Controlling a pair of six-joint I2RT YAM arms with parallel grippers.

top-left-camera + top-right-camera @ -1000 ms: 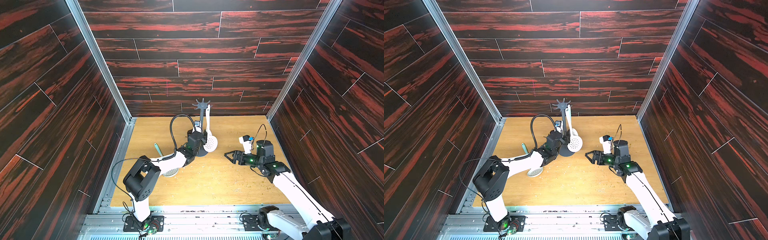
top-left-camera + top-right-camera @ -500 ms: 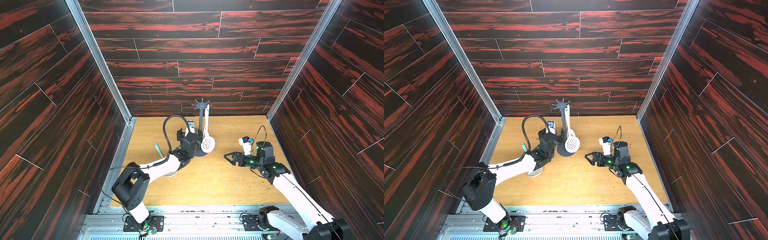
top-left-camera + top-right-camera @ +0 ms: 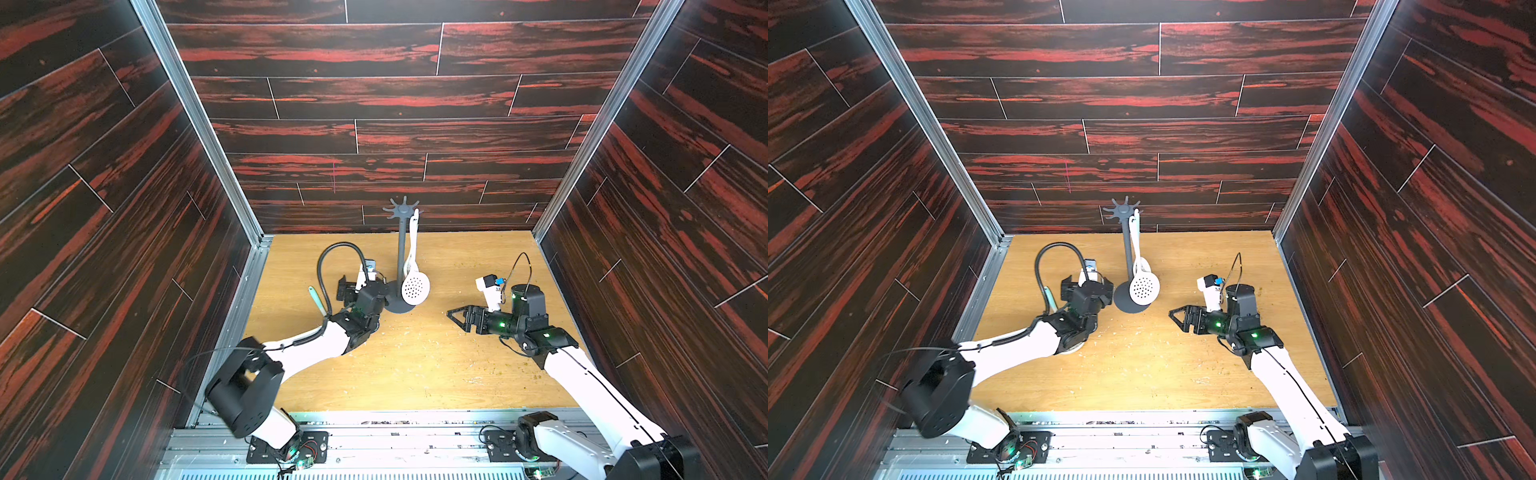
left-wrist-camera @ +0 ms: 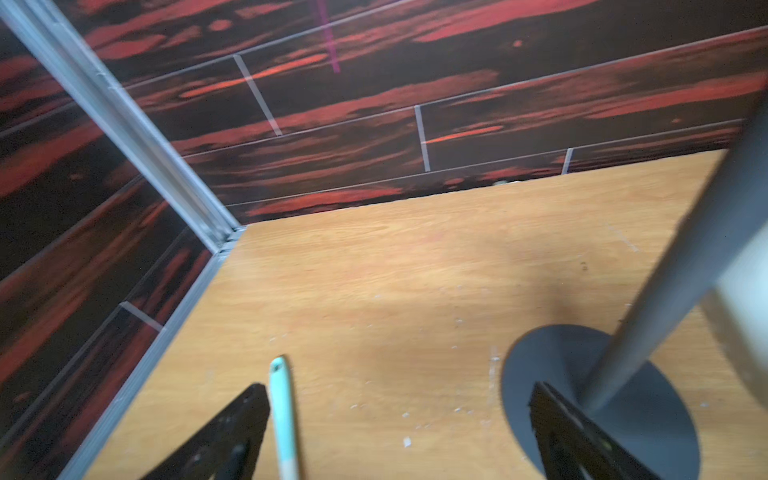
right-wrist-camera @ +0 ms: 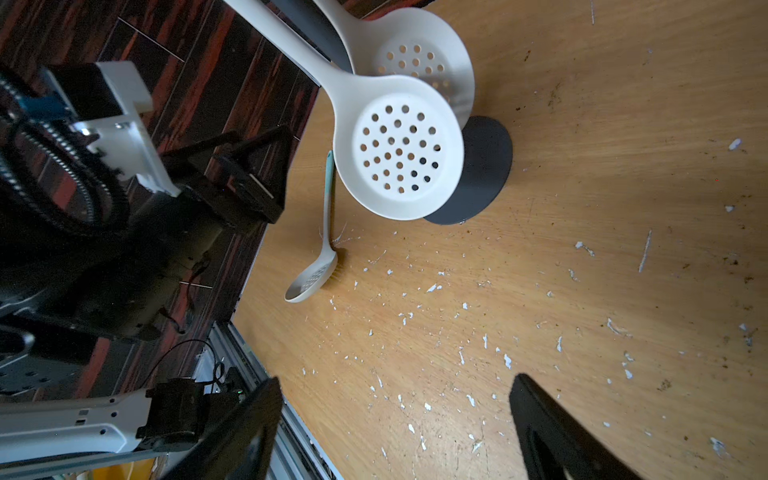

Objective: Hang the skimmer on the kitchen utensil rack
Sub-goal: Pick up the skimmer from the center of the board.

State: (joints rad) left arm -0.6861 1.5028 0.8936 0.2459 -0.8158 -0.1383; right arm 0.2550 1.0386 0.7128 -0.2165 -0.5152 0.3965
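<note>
Lab test booth, wood-print panel walls (image 3: 374, 95), aluminium frame (image 3: 201, 120), plywood tabletop (image 3: 415, 374)

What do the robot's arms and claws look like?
The left arm and right arm are white tubes with black joints and green lights. The left claw and right claw each have two black triangle fingers. A bendy black cable loops above the left arm.

Teal-handled spoon (image 5: 327, 224) flat on wood table (image 5: 582, 249) w/ white flecks (image 5: 432, 287); dark-red panel walls (image 3: 374, 95).

White hole-dotted skimmer (image 3: 414, 287), dark grey rack (image 3: 401, 245), teal-handled spoon (image 5: 313, 276), tan wood-grain table (image 3: 415, 365), black walls (image 3: 374, 95) streaked red.
</note>
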